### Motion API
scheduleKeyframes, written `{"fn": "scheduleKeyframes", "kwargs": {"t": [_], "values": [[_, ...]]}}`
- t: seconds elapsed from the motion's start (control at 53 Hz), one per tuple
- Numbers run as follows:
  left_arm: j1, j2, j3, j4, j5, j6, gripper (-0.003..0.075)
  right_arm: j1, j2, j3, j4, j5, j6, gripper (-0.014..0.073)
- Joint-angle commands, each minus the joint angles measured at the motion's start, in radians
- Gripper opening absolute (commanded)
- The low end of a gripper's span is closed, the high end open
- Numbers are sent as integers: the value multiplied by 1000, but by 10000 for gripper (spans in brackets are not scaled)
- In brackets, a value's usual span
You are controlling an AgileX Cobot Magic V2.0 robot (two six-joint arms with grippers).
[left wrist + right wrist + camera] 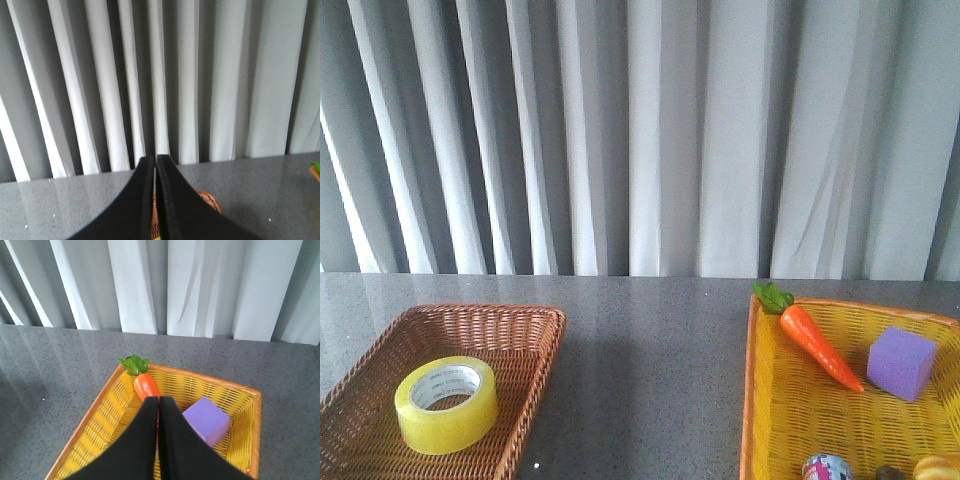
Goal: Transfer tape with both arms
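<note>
The tape [447, 403], a yellow roll with a white core, lies flat in the brown wicker basket [535, 352] at the front left of the table. Neither arm shows in the front view. In the left wrist view my left gripper [154, 160] is shut with nothing between its fingers; it hangs above the brown basket [211, 200], and a yellow sliver of the tape [155, 232] shows through the slit. My right gripper [159, 401] is shut and empty, high over the yellow basket [112, 402].
The yellow basket [768, 400] at the front right holds a toy carrot [817, 342], a purple cube [901, 362] and small items at its near edge. Bare grey tabletop [650, 380] lies between the baskets. A white curtain [640, 130] hangs behind the table.
</note>
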Motion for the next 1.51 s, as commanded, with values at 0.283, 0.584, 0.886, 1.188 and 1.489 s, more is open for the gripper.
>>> {"fn": "scheduleKeyframes", "kwargs": {"t": [0.283, 0.584, 0.886, 1.188, 1.489], "values": [[0, -614, 851, 40, -415, -11, -7, -5, -21, -24, 12, -68, -9, -8], [1, -784, 1096, 18, -423, -62, -7, -5, -21, -24, 12, -66, -9, -8], [4, -785, 1095, 11, -421, -62, -6, -5, -21, -24, 12, -61, -9, -8], [43, -784, 1095, -4, -420, -87, -6, -5, -21, -24, 12, -60, -9, -8], [43, -782, 1094, -4, -414, -87, -6, -5, -21, -24, 12, -60, -9, -8]]}}
